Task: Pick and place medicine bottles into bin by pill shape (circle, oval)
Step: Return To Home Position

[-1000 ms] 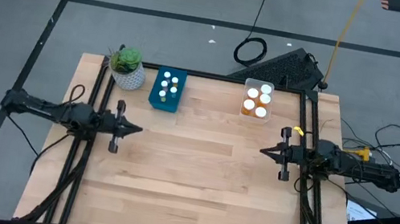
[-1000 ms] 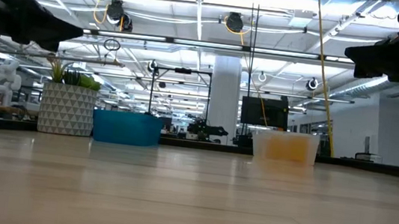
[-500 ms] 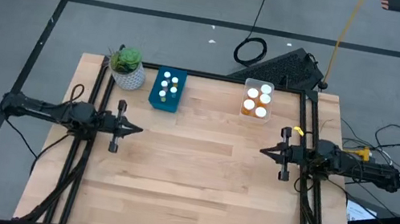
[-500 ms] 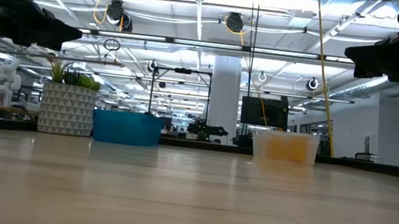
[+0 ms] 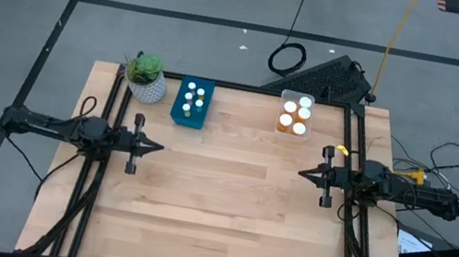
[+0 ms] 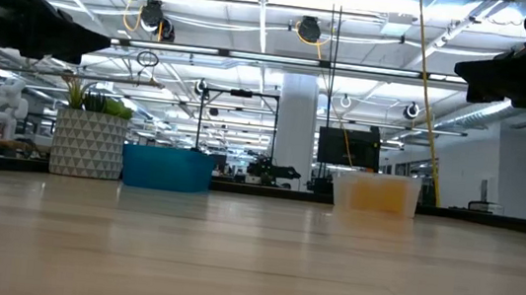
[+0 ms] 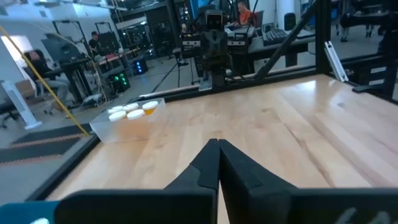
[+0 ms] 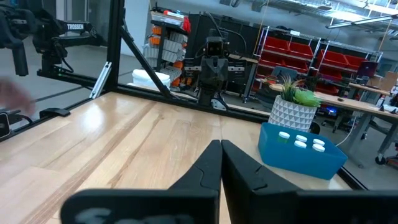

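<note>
**Both arms parked at the sides, bottles sitting in two bins at the back edge**

So, high view first: the wooden table (image 5: pixel 225 212) is bare across its whole middle and front, lots of room to move. The left gripper (image 5: pixel 152 145) sits at the left edge, approx. mid-depth, pointing inward, fingers pressed together, holding nothing. The right gripper (image 5: pixel 304 172) mirrors it at the right edge, also pinched shut and empty. The two are well apart w/ open wood between. At the back edge, a blue bin (image 5: pixel 178 111) holds small pale white-capped medicine bottles (image 5: pixel 193 100); just beside it, at the back-left corner, is a potted plant (image 5: pixel 146 76). Further right along the back edge, a clear bin (image 5: pixel 287 98) holds the larger orange bottles (image 5: pixel 288 120). A gap of bare wood separates the bins.

Low view: plant pot (image 6: pixel 88 143), blue bin (image 6: pixel 167 168) and clear bin (image 6: pixel 375 193) line the far edge; the tabletop in front is open. Dark arm bodies hang at the upper corners.

Left wrist view: fingers (image 7: pixel 202 168) closed to a point over bare wood; clear bin (image 7: pixel 106 129) w/ white caps lies ahead near the table edge, and the other arm (image 7: pixel 214 46) faces it from across the table.

Right wrist view: fingers (image 8: pixel 205 165) likewise closed; blue bin (image 8: pixel 273 149) and plant (image 8: pixel 293 106) ahead, and the opposite arm (image 8: pixel 213 68) across the table.
</note>
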`<control>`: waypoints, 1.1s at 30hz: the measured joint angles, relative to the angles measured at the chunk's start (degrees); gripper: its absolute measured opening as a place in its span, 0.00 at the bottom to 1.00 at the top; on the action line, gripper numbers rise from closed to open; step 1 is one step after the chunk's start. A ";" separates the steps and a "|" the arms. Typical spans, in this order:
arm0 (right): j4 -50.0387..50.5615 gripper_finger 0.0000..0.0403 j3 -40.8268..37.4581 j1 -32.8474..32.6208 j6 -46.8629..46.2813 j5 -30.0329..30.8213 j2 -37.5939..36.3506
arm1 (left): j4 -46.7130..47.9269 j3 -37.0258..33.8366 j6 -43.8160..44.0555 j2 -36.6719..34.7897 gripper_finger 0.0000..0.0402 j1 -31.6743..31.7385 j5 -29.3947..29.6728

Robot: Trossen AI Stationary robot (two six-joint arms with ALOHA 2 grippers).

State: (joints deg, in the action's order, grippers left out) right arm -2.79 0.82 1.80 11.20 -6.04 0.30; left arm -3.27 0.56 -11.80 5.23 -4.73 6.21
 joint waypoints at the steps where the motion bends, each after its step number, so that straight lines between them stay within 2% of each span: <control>1: 0.00 0.00 0.00 0.00 -0.02 0.00 0.00 | -0.06 0.00 0.32 0.00 0.04 0.00 0.00; 9: 0.00 0.00 0.00 0.00 -0.01 0.00 0.00 | -0.24 0.00 0.09 0.00 0.09 0.00 -0.02; 33: 0.00 0.00 0.00 0.00 -0.01 0.00 0.00 | -0.34 0.00 0.20 0.00 0.09 0.00 -0.08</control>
State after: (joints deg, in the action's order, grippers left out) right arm -2.79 0.82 1.80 11.19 -6.04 0.30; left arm -3.61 0.56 -11.60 5.23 -4.73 6.13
